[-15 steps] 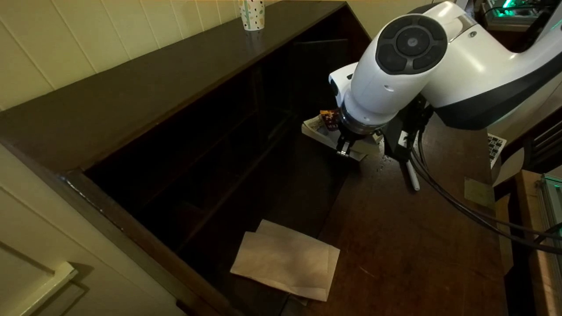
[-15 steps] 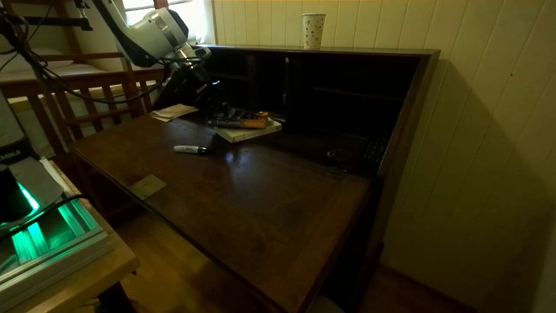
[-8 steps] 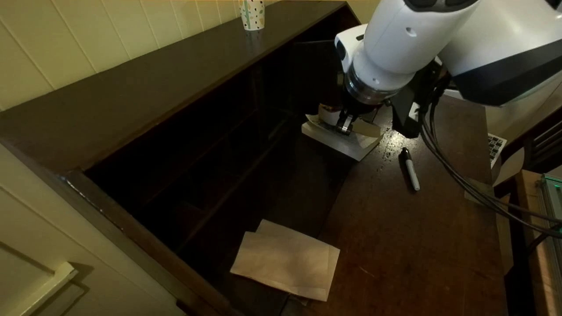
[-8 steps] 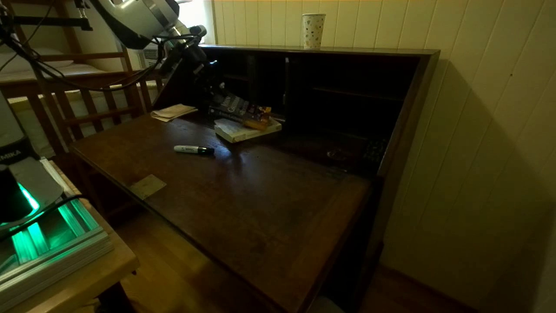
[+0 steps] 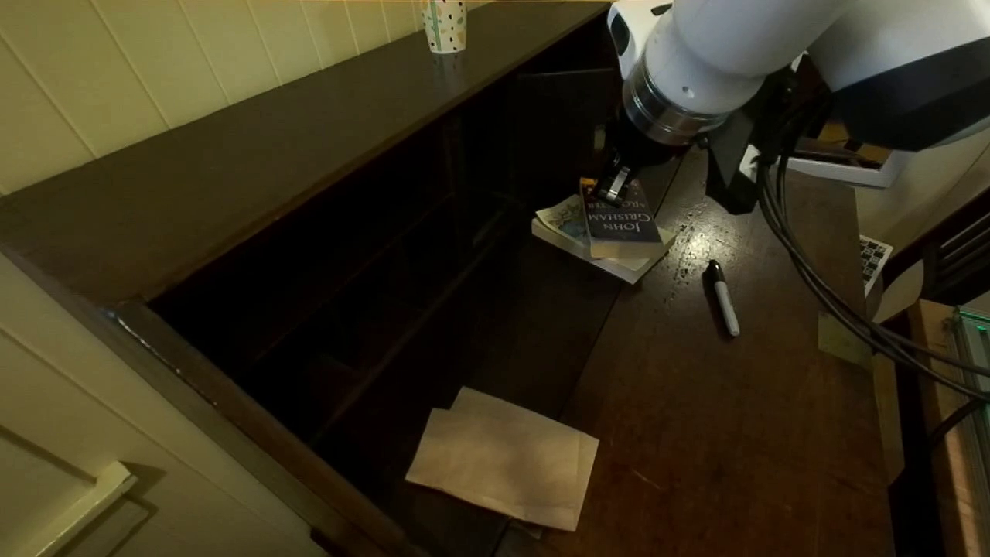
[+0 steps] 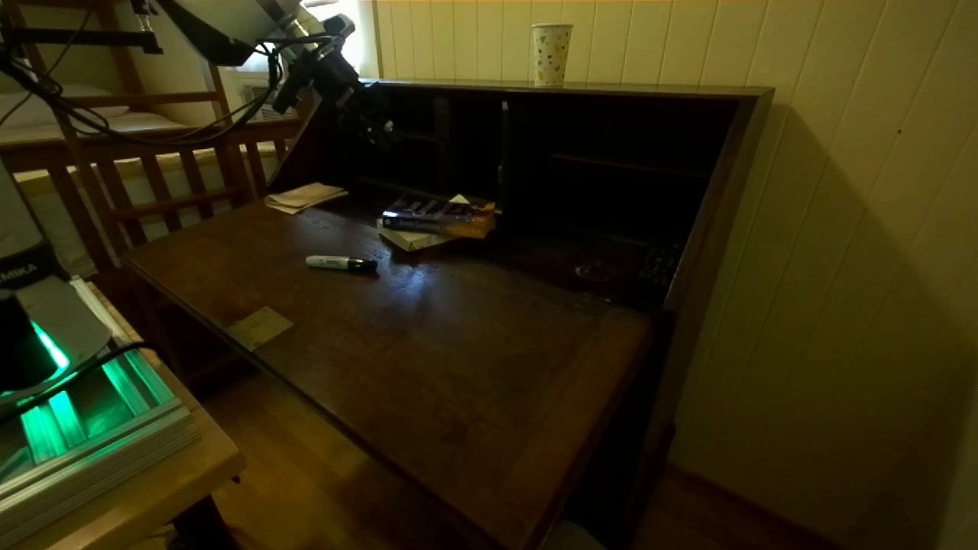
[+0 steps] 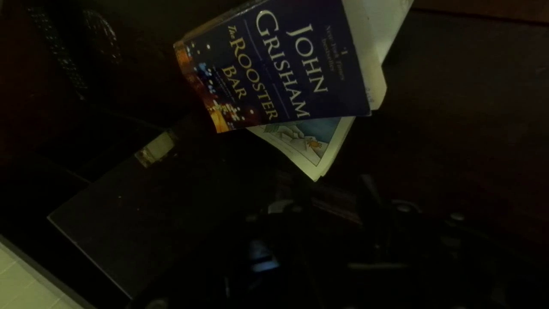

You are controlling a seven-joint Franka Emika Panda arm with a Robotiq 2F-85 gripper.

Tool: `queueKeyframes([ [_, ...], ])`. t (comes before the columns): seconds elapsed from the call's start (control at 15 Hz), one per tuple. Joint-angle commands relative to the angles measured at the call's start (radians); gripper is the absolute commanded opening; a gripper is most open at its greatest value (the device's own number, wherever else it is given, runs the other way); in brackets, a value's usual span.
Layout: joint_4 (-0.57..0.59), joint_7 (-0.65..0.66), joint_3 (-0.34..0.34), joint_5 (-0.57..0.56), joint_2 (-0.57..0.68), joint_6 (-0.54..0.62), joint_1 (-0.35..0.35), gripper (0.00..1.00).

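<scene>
Desk (image 6: 474, 344) stands against panelled wall (image 6: 863, 229).

Looks like a home, most likely a bedroom tbh. Got a slatted wooden bed (image 6: 168, 98) with pale bedding (image 6: 145, 121) well apart from the jaws, a cubbyhole desk (image 6: 428, 359) with stacked books (image 6: 439, 221) below them, plus a panelled wall (image 6: 657, 46) beyond.

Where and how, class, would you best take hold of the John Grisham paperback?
Probably by the orange spine-side corner of the paperback, pinching cover to cover and coming in level from the spine side, over the desktop. That corner juts past the book beneath, so its underside looks free there.
</scene>
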Motion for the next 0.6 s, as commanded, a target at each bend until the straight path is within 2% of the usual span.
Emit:
queueKeyframes([
  [0.0, -0.027, -0.012, -0.005, 0.028, -0.024, -0.018, -0.008, 0.60],
  [0.13, -0.030, -0.008, -0.016, 0.040, -0.026, -0.027, -0.018, 0.72],
  [0.4, 0.010, -0.052, -0.034, 0.090, 0.045, -0.039, -0.033, 1.00],
  [0.53, 0.032, -0.067, -0.025, 0.105, 0.087, -0.095, -0.025, 1.00],
])
